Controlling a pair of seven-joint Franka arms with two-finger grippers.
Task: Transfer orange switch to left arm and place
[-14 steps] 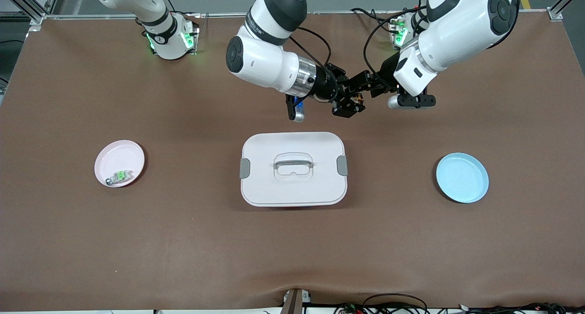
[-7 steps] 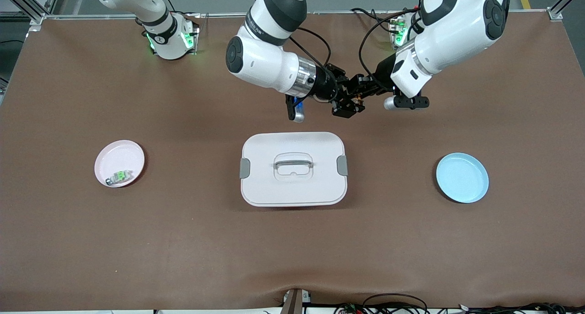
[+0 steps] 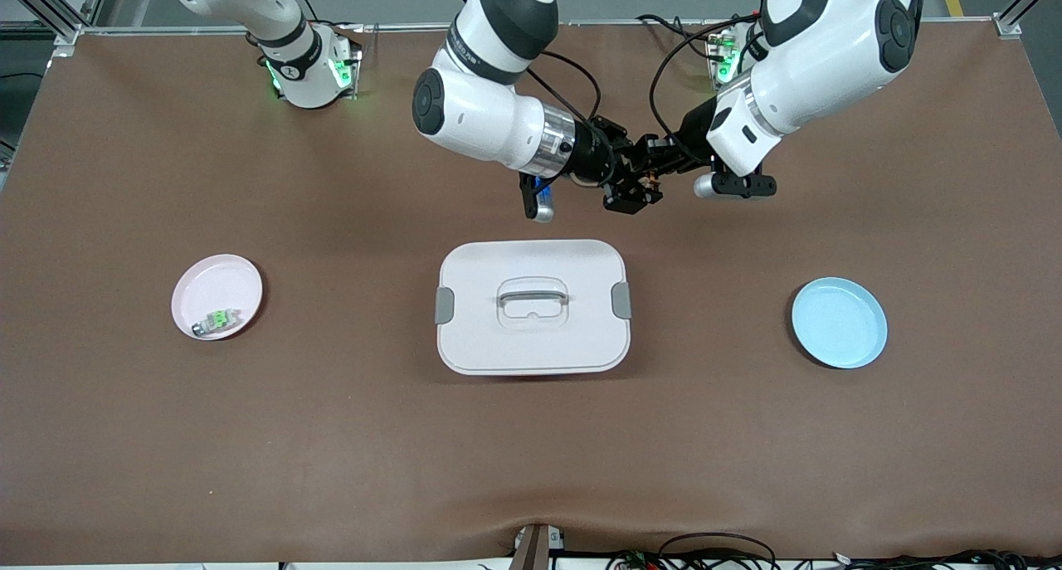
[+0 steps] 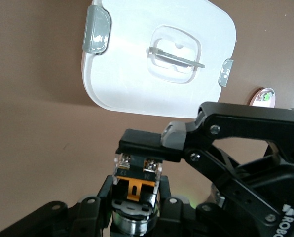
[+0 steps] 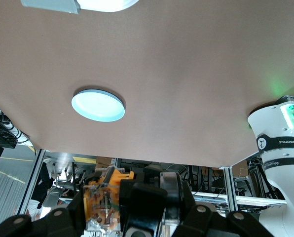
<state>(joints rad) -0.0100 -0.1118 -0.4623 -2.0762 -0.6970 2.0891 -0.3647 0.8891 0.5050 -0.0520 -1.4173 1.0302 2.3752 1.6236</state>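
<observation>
The orange switch, a tiny black block with an orange part, hangs in the air between the two grippers, over the brown mat just off the white box. My right gripper is shut on it. My left gripper meets it from the left arm's end and is shut on it too. In the left wrist view the switch sits between the left gripper's jaws, with the box below. In the right wrist view the switch shows in the right gripper.
A pink plate holding a small grey-and-green component lies toward the right arm's end. A light blue plate lies toward the left arm's end and also shows as the blue plate in the right wrist view.
My left gripper has moved in toward the right gripper and shut on the switch. The right arm has held still with the switch.
</observation>
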